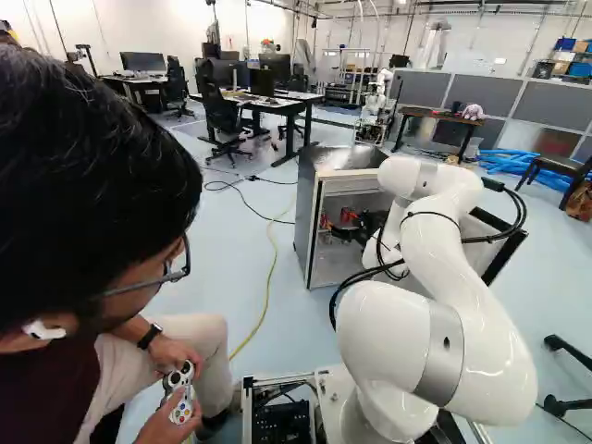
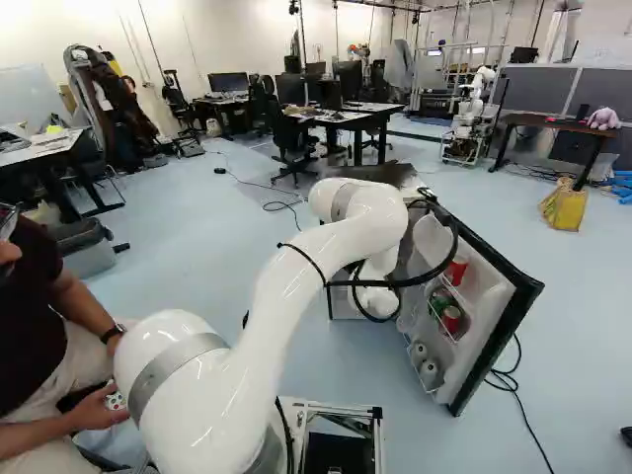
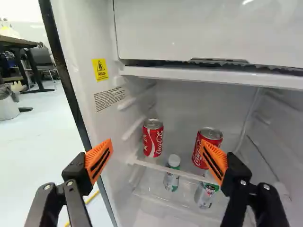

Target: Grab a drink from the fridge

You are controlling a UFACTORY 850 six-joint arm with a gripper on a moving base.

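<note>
In the left base view my gripper (image 1: 359, 225) reaches into the open fridge (image 1: 306, 213). The wrist view shows the gripper (image 3: 157, 150) open, nothing between its orange pads. Ahead, two red cans stand on the upper shelf: one can (image 3: 153, 138) lies in line with the gap between the fingers, the other can (image 3: 209, 135) is partly covered by one finger. Below that shelf are a bottle with a white cap (image 3: 172, 175) and another container (image 3: 205, 193), partly hidden. The open fridge door (image 2: 493, 302) holds more drinks, including a red can (image 2: 455, 270).
The fridge's side wall (image 3: 87, 94) stands close beside one finger, and a freezer compartment (image 3: 208, 30) is above the shelf. A person (image 1: 92, 176) with a controller sits close to the base. A yellow cable (image 1: 269, 277) runs along the floor. Another robot (image 1: 377, 97) stands farther back.
</note>
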